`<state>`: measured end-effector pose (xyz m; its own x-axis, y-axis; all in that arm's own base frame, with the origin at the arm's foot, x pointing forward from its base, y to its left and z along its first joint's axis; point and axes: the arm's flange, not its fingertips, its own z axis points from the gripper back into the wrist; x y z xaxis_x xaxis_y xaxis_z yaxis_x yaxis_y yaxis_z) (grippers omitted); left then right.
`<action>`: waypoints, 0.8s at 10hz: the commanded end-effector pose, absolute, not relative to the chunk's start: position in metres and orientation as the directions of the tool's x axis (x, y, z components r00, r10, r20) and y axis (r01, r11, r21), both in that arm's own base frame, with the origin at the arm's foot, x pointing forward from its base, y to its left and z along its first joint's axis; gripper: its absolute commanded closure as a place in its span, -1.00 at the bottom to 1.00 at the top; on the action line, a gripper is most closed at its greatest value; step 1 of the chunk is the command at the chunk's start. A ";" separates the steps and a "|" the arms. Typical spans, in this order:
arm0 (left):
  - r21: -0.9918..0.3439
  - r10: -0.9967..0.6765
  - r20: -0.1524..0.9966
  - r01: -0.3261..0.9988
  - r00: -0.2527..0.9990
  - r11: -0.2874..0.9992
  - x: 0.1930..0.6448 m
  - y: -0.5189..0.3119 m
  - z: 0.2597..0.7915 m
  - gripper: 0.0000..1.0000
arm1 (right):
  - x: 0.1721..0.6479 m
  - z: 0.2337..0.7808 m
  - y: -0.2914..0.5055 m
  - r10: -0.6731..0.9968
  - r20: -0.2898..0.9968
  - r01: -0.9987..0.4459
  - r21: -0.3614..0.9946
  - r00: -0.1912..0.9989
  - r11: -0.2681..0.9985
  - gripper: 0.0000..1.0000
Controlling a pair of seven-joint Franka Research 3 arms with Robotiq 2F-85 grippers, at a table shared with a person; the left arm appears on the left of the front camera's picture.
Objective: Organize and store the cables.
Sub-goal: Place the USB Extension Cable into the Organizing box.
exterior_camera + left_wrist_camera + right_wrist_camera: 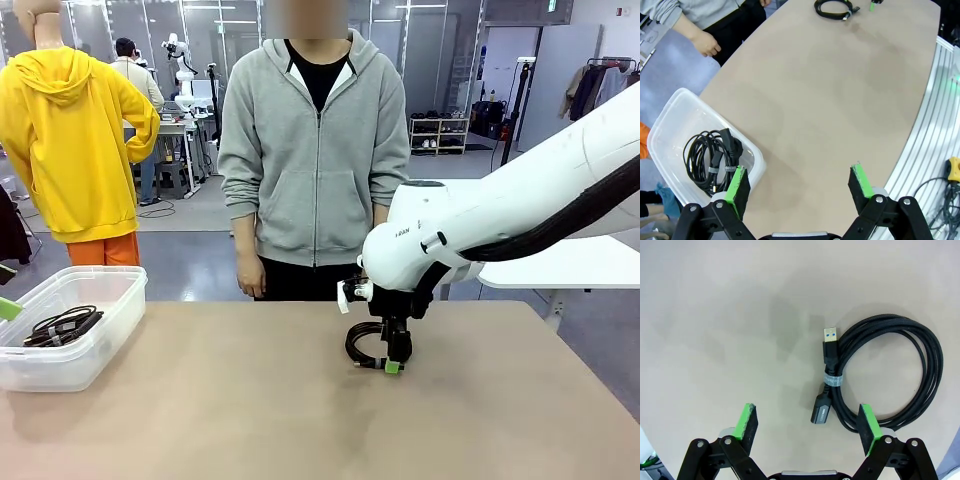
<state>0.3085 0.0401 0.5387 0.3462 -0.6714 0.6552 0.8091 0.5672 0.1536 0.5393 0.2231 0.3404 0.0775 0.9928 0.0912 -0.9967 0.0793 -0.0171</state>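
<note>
The right tool (pixel 807 427) is being held low over the surface (pixel 300 420), jaws spread wide and empty, with the loose cable (pixel 885 372) lying flat beneath it. In the right wrist view the tied section with its two plug ends is being framed between the green pads (pixel 746 425), which reads as a deliberate line-up: the bundled part would give the firmest hold, judging from these views. No contact is being made yet, as far as can be told.

The left tool (pixel 800 187) is being kept wide open and empty too, hanging beside the clear bin (pixel 670 117) at the surface's left end. A coiled cable (pixel 707 157) is already being stored inside that bin, so it is being treated as the destination. The person's hands (pixel 707 45) are being kept off the surface at the far side, leaving the reach unobstructed.
</note>
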 end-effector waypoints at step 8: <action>0.157 -0.665 0.654 0.795 0.361 0.586 0.308 0.038 0.541 -1.00 | 0.565 0.307 0.236 0.992 0.058 -0.991 -0.064 0.112 0.116 -1.00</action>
<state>0.3085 0.0401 0.5386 0.3462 -0.6729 0.6537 0.8093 0.5667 0.1547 0.5589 0.2297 0.3083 0.0861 0.9942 0.0648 -0.9949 0.0892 -0.0460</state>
